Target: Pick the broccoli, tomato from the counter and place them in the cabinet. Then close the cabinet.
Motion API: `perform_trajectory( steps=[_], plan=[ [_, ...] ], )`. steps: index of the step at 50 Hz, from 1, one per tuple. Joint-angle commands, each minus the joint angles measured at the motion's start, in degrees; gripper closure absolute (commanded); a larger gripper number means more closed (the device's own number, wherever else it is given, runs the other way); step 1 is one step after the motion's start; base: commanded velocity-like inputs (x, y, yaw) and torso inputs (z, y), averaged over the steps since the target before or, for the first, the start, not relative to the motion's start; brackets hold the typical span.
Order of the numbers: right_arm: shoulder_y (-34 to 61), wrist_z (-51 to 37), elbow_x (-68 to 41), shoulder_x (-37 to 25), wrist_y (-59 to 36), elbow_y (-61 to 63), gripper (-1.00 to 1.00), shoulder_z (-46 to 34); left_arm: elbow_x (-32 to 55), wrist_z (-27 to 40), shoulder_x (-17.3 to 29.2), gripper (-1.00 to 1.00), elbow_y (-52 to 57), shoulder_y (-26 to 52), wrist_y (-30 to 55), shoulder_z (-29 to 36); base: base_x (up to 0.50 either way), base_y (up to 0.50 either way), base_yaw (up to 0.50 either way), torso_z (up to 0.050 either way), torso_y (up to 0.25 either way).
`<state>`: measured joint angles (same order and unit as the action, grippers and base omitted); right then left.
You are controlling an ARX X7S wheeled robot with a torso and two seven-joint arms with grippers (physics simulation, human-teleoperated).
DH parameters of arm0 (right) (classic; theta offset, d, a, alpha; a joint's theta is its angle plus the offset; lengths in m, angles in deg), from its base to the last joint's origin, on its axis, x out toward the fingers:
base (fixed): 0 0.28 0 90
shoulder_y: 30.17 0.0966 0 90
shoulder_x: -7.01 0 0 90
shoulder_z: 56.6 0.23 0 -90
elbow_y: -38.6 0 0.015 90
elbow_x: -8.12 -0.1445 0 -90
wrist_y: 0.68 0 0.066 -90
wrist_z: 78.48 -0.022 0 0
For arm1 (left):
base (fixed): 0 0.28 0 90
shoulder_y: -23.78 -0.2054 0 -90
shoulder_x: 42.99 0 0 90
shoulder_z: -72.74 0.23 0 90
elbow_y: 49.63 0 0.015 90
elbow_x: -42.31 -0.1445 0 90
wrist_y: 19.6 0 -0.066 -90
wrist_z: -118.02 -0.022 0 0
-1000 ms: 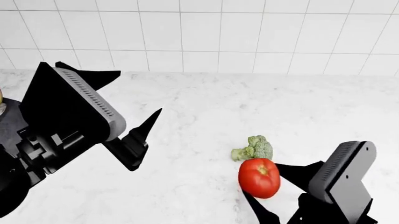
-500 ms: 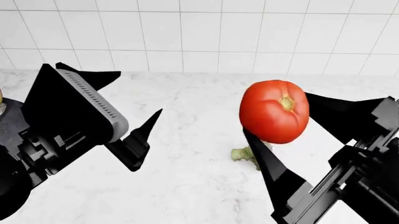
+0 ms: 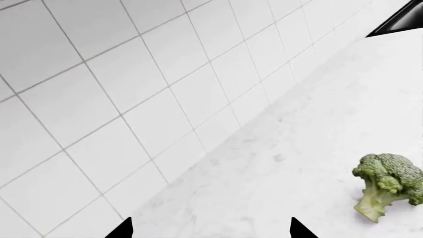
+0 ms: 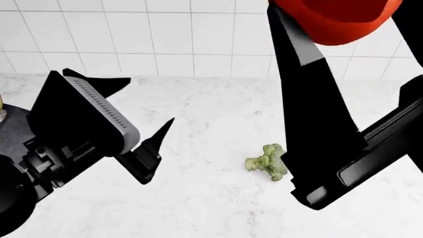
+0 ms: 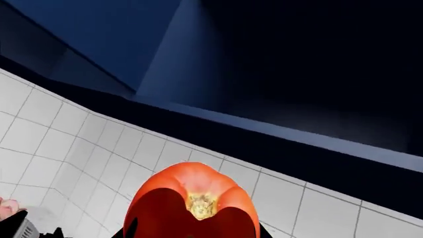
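Note:
The red tomato (image 4: 338, 21) is up at the head view's top edge, well above the counter (image 4: 211, 114), with my right gripper (image 4: 337, 6) shut on it. The right wrist view shows the tomato (image 5: 191, 201) between the right gripper (image 5: 193, 231) jaws, its yellowish stem scar facing the camera. Above the tiles there is the dark blue cabinet (image 5: 278, 59); I cannot tell whether its door is open. The broccoli (image 4: 268, 162) lies on its side on the counter, just left of the right arm. My left gripper (image 4: 148, 99) hovers open and empty to the broccoli's left. In the left wrist view the broccoli (image 3: 389, 183) is off to one side of the left gripper (image 3: 210, 229).
A white tiled wall (image 4: 165, 39) backs the counter. A dark object (image 4: 8, 130) sits at the far left edge behind the left arm. The right arm's long black finger (image 4: 310, 109) crosses the right side of the head view.
My right gripper has lifted the tomato from just above the counter to the top of the head view. The broccoli stays where it was. The left arm has barely moved.

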<state>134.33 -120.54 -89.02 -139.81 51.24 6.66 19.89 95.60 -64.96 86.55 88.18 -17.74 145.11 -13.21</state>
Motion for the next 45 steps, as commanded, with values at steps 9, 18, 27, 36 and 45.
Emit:
perform_trajectory(
  steps=[9, 18, 27, 36, 45],
  plan=[
    [17.36, -10.24, 5.45, 12.97, -7.09, -6.27, 1.00, -8.17, -0.03, 0.17, 0.44, -1.00, -0.34, -1.05, -1.69, 0.59, 0.00, 0.00, 0.00, 0.000, 0.000],
    [23.07, -12.77, 8.58, 17.02, -9.60, -10.53, 1.00, -10.68, 0.47, 0.32, 0.75, -1.00, -0.31, -1.13, -1.98, 0.39, 0.00, 0.00, 0.00, 0.000, 0.000],
    [25.37, -12.49, 12.91, 20.06, -9.76, -15.12, 1.00, -11.66, 1.09, 0.57, 0.64, -1.00, -0.29, -1.23, -2.39, 0.22, 0.00, 0.00, 0.00, 0.000, 0.001],
    [28.33, -9.92, 19.54, 22.12, -10.51, -19.31, 1.00, -13.50, -0.92, -0.68, 1.16, -1.00, -1.63, -2.11, -5.05, 1.54, 0.00, 0.00, 0.00, 0.000, 0.000],
    [32.43, -6.55, 25.13, 24.48, -11.09, -24.30, 1.00, -15.78, -0.90, -0.49, 1.35, -1.00, -1.76, -2.19, -5.36, 1.77, 0.00, 0.00, 0.00, 0.000, 0.000]
  ],
)
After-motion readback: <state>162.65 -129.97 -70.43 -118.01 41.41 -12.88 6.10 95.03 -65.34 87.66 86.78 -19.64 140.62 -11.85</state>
